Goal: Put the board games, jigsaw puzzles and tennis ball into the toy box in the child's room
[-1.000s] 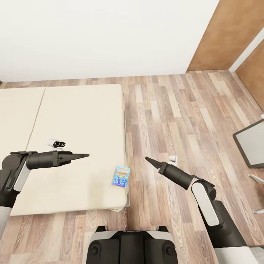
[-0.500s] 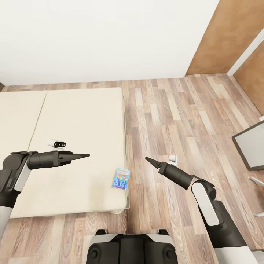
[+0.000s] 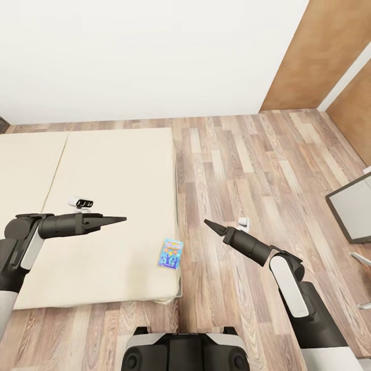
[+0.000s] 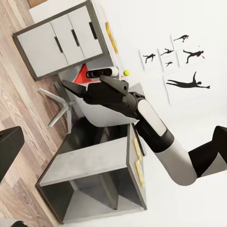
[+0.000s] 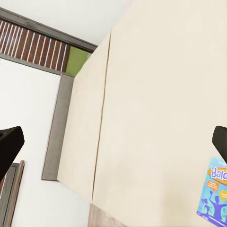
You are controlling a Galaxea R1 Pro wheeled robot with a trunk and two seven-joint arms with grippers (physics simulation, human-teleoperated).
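A small blue board game [image 3: 170, 253] lies flat near the corner of the bed [image 3: 103, 170], whose beige mattress is in two parts. My left gripper [image 3: 121, 219] hovers over the mattress to the left of the game, fingers apart and empty. My right gripper [image 3: 207, 223] hangs over the wood floor to the right of the game, open and empty. The right wrist view looks across the bed [image 5: 142, 94], with the blue board game [image 5: 215, 194] at its edge. In the left wrist view the tennis ball [image 4: 126, 73] sits on a pale top behind my right gripper [image 4: 66, 85].
Wood floor [image 3: 257, 154] stretches right of the bed up to a white wall. A grey panel with a dark frame [image 3: 353, 206] and chair legs [image 3: 360, 255] stand at the right edge. A grey cabinet [image 4: 61, 40] and open grey shelving [image 4: 90, 175] appear in the left wrist view.
The whole head view has shifted, so the bed and the blue game sit slightly lower in the picture. Both arms hold the same pose. Nothing was gripped or let go.
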